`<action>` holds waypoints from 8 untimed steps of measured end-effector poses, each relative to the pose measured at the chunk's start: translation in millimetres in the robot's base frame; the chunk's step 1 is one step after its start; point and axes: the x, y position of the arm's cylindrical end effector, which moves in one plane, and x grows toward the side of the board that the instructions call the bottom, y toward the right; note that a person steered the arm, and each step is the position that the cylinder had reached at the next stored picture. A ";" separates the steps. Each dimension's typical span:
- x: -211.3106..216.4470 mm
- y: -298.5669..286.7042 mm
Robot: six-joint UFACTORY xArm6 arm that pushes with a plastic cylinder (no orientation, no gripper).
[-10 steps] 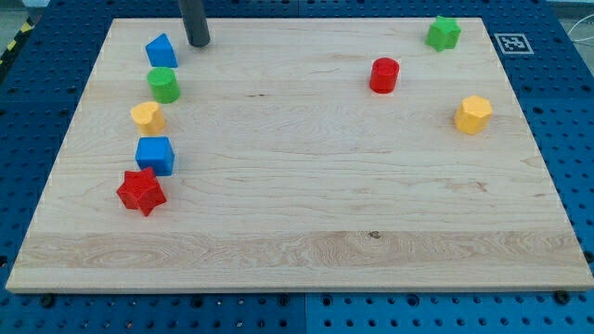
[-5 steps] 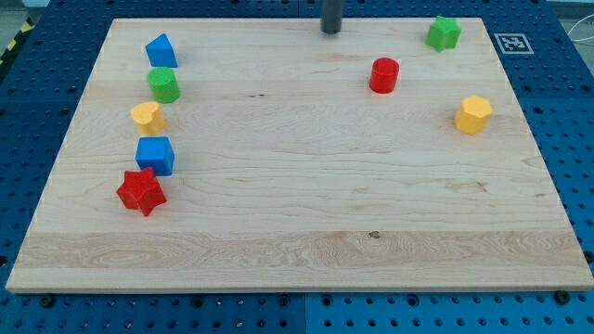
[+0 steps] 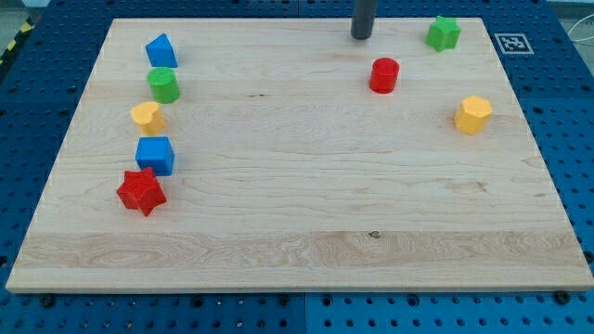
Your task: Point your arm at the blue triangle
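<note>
Rod and tip are seen near the view's top edge of the desk, right of centre. No jaws are carried by this tool: it is a plain dark rod, nothing is held, and no block is touched.

Nearest to the tip is the red cylinder, set just below and to the view's right. The green star is found further to the view's right, near the top corner, and the yellow hexagon lies below that, toward the right edge.

The blue triangle is placed far across the desk, near the view's top-left corner, well apart from the tip. Bare wood lies between the two along the top edge; nothing stands in that line. Its peak is turned toward the view's top; its long axis cannot be made out.

Below the triangle a column of blocks is ranged down the left side: a green cylinder, a yellow block whose shape is unclear, a blue cube, and a red star, the last two touching or nearly so.
</note>
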 end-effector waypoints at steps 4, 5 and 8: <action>-20.6 -161.8; -9.1 -210.4; 20.0 -325.7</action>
